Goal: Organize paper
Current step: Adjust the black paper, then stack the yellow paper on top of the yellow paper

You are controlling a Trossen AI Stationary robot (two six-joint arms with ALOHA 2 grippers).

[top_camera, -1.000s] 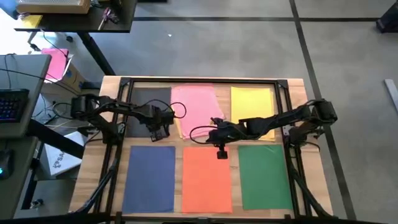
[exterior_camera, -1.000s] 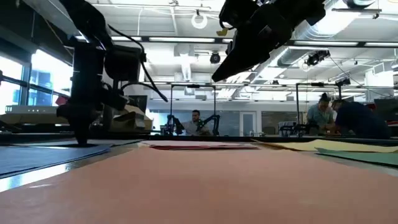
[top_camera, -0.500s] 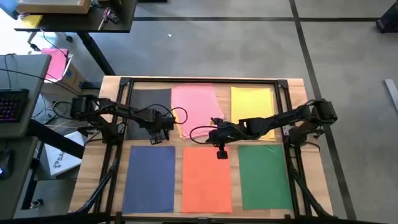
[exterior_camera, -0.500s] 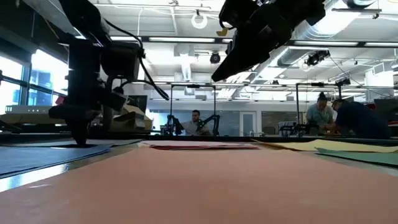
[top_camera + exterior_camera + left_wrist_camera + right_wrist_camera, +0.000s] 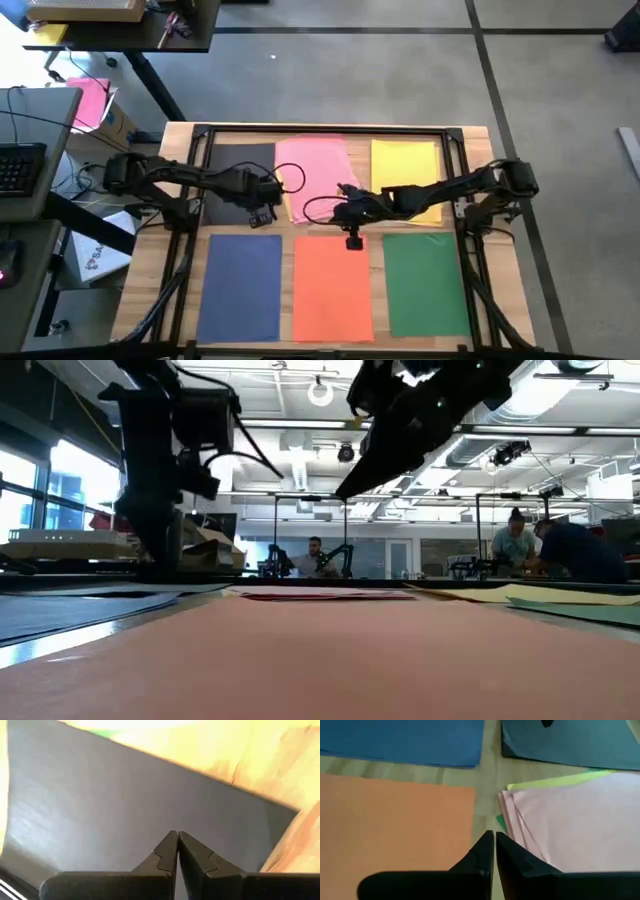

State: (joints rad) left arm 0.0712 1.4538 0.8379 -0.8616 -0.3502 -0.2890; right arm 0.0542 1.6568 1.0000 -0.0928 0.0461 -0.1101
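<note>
Six lots of paper lie flat on the wooden table: dark grey (image 5: 235, 170), pink (image 5: 318, 172) and yellow (image 5: 405, 165) along the far side, blue (image 5: 240, 285), orange (image 5: 332, 290) and green (image 5: 425, 282) along the near side. The pink lot (image 5: 570, 825) is a fanned stack of several sheets, with a green corner (image 5: 501, 823) and a lime edge (image 5: 555, 780) showing from under it. My left gripper (image 5: 262, 212) is shut, pointing down over the dark grey sheet (image 5: 100, 805) near its near right corner. My right gripper (image 5: 352, 240) is shut and raised (image 5: 345, 490) over the gap between pink and orange. My left gripper points down with shut fingertips (image 5: 170, 845) at the dark grey sheet near its near right corner. Whether the tips touch the sheet, I cannot tell.
A black frame (image 5: 320, 130) runs around the table's edges. A desk with a keyboard (image 5: 20, 165) and a magenta sheet on a cardboard box (image 5: 88, 100) stand off the left side. People sit and stand far behind the table (image 5: 515, 545).
My left gripper has gone first a little toward the table's near edge, then back and toward the right edge, staying over the dark grey sheet's near right corner. My right gripper has shifted slightly toward the pink stack. The sheets lie as before.
</note>
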